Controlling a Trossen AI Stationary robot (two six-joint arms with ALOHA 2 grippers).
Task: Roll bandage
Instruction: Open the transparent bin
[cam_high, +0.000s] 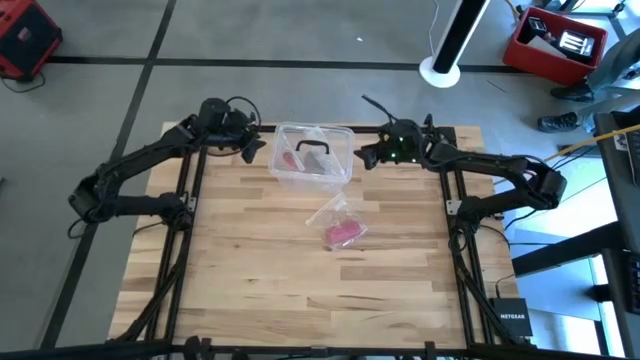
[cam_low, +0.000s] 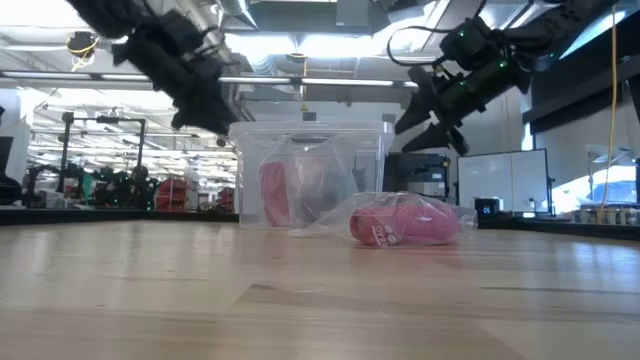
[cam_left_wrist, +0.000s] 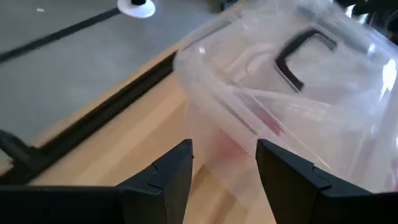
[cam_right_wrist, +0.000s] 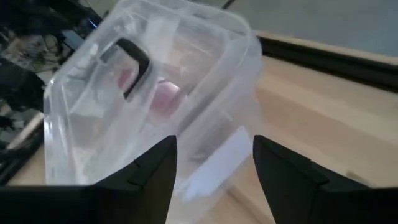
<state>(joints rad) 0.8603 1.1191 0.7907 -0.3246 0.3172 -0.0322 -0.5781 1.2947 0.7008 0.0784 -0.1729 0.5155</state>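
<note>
While both end effectors flank the box (cam_high: 313, 155), bandage (cam_high: 342, 233) lies apart (wrapped).

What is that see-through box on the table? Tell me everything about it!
The clear plastic box looks like thin, see-through plastic with rounded corners and a lid bearing a dark handle. It stands upright at the far middle of the wooden table, lid on. Something pink-red shows inside it. The left gripper and right gripper hover open on either side, not touching. A crumpled clear wrapper lies just in front.
</note>
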